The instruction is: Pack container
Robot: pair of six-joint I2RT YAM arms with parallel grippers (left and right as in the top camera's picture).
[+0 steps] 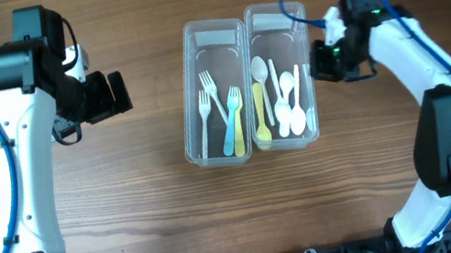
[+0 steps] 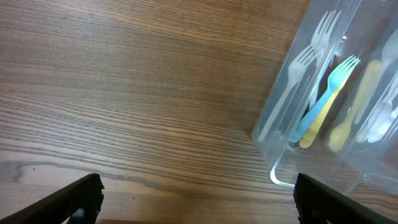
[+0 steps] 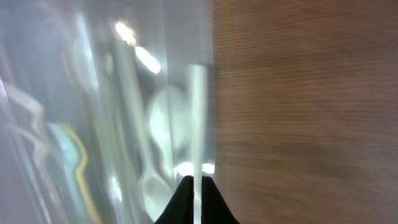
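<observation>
From overhead, two clear containers sit side by side at the middle of the wooden table (image 1: pixel 130 218). On the robot's left is the fork container (image 1: pixel 217 49), holding white forks (image 1: pixel 207 92) and a blue fork (image 1: pixel 233 106). On its right is the spoon container (image 1: pixel 274 32), holding white spoons (image 1: pixel 291 101) and a yellow spoon (image 1: pixel 260 116). The left gripper (image 1: pixel 119 92) hangs well apart from the fork container over bare wood, jaws spread wide. The right gripper (image 1: pixel 315 62) sits right against the spoon container's outer long wall, though this view cannot show the contact itself. The left wrist view adds the near corner of the fork container (image 2: pixel 277 134) seen from the side, with the blue fork (image 2: pixel 326 90) leaning among the white ones. Its two dark fingers (image 2: pixel 78 199) stand far apart at the bottom corners, the left gripper (image 2: pixel 198 186) with only table (image 2: pixel 124 93) between them. The right wrist view is blurred, yet it alone shows the grip. The right gripper (image 3: pixel 194 190) has its black tips pressed together on the thin rim of the spoon container (image 3: pixel 198 106), with pale spoons (image 3: pixel 163 118) inside the wall and bare table (image 3: pixel 298 93) outside it.
</observation>
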